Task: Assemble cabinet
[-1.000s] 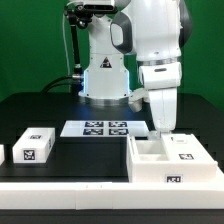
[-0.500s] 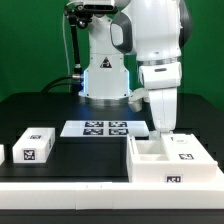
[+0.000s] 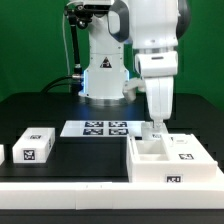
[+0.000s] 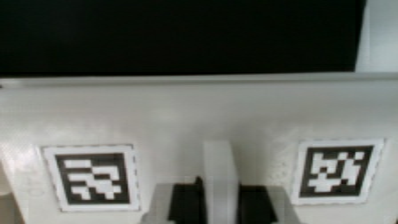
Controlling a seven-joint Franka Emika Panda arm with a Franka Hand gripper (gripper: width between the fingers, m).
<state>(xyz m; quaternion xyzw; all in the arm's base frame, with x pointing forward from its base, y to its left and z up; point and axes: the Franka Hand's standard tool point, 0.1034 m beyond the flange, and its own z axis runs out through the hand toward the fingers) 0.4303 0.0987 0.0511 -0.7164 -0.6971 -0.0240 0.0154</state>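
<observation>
From the exterior view I see the gripper (image 3: 153, 128) low behind the back wall of the cabinet box (image 3: 172, 163), at that view's right. On the wrist view, fingers (image 4: 258, 198) closely flank a white rib (image 4: 217, 160) between two tags (image 4: 89, 178). They pinch it.

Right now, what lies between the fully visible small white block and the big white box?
Bare black table, in the exterior view, separates the small white block and the big white box; the marker board lies farther back.
</observation>
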